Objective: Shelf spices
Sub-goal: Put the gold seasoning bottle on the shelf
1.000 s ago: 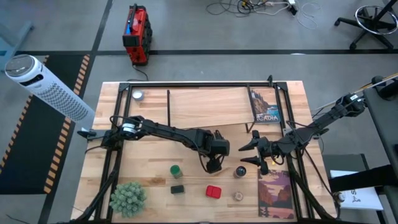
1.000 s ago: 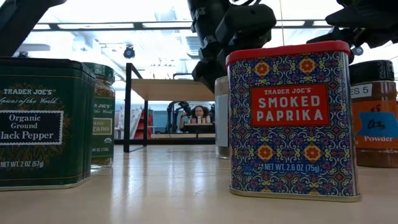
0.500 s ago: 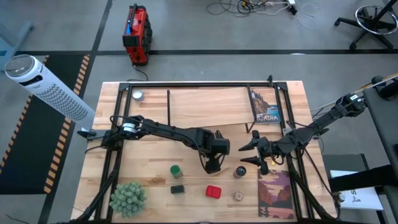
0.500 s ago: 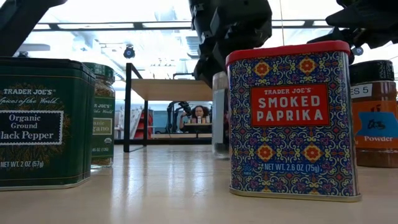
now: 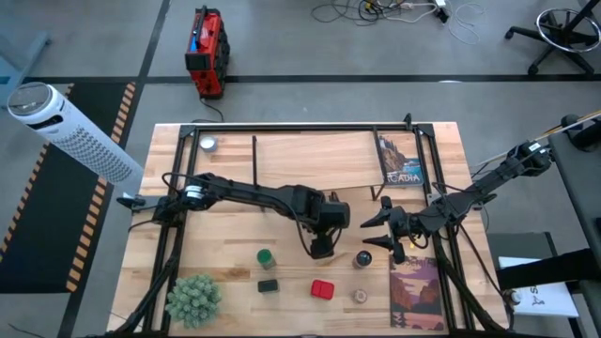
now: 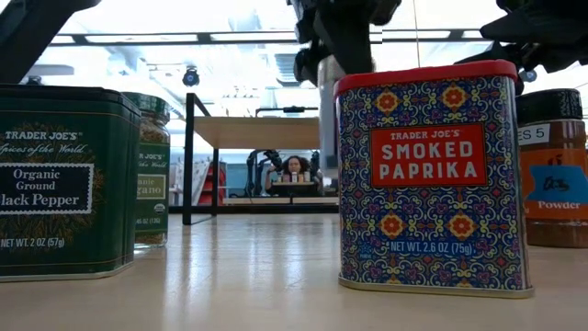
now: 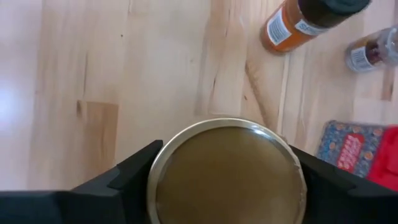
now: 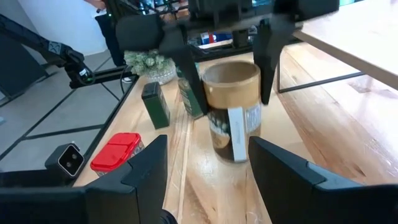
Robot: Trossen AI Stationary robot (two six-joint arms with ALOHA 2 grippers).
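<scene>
At the middle of the pale wooden tabletop [image 5: 235,244], my left gripper [image 5: 322,246] comes down from above around a tan, gold-lidded cylinder jar [image 8: 232,111], one dark finger on each side, closed on its body so I can lift it toward the shelf. From the right wrist view the jar seems just off the wood, though I cannot be sure. Beyond this jar, the low wooden shelf in its thin black frame [image 5: 310,155] waits, with a flat picture-cover book [image 5: 399,161] propped at one end. On the jar's other side stand the red square paprika tin [image 5: 322,289], the dark square pepper tin [image 5: 269,285], and the green-lidded jar [image 5: 266,256]. Just beside the jar sits the dark-lidded brown jar [image 5: 363,259]. My right gripper [image 5: 380,232] hovers near that brown jar, partly spread and empty, kept clear of my left arm's work.
</scene>
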